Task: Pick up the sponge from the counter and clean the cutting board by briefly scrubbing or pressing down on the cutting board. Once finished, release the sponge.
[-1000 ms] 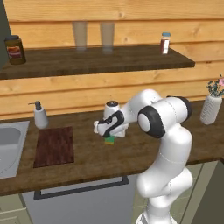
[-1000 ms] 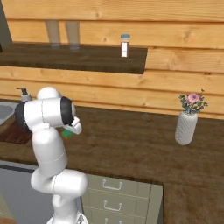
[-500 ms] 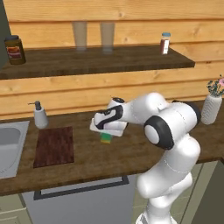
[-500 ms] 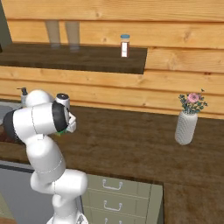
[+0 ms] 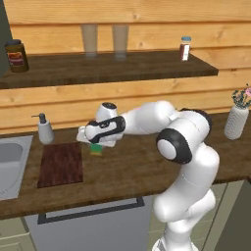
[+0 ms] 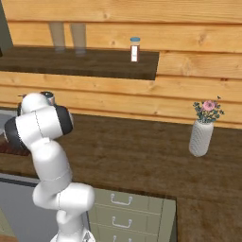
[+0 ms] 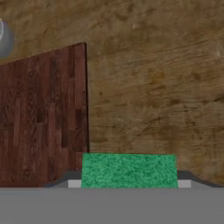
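Observation:
The green-topped sponge hangs just above the counter, with my gripper shut on it from above. It is a little to the right of the cutting board's right edge. The dark reddish-brown cutting board lies flat near the sink. In the hand view the sponge sits between my fingertips at the bottom. There the cutting board takes up the left side and bare counter lies to the right.
A soap dispenser stands behind the board, and the grey sink lies to its left. A white vase with flowers is at the counter's far right. The wall shelf above carries a jar, two glasses and a small bottle.
The arm has swung to the left with the sponge in the gripper, from mid-counter to just beside the cutting board's right edge.

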You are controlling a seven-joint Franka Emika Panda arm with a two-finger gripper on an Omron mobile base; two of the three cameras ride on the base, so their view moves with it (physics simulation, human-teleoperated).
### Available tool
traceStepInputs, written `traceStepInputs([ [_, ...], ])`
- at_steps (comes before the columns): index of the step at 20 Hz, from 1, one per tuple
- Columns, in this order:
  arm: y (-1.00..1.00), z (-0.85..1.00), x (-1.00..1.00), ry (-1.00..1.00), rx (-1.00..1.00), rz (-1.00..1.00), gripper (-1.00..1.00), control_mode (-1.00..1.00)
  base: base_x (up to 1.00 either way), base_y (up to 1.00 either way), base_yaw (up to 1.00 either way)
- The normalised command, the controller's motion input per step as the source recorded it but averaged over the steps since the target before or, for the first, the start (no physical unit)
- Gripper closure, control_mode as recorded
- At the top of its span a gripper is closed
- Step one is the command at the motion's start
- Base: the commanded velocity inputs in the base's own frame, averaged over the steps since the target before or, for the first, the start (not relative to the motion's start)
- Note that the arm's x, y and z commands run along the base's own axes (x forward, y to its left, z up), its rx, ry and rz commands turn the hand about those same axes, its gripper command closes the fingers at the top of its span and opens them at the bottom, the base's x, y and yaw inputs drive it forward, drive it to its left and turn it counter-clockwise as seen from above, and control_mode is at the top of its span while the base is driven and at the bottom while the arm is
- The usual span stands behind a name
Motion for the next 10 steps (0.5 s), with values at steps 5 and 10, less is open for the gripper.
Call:
traceStepInputs([
  [5,1.00,0.25,0.28,0.00,-0.04,0.03,1.00,-1.00,0.00,0.00,0.00],
  [10,0.98,0.03,0.00,-0.02,-0.05,-0.02,1.00,-1.00,0.00,0.00,0.00],
])
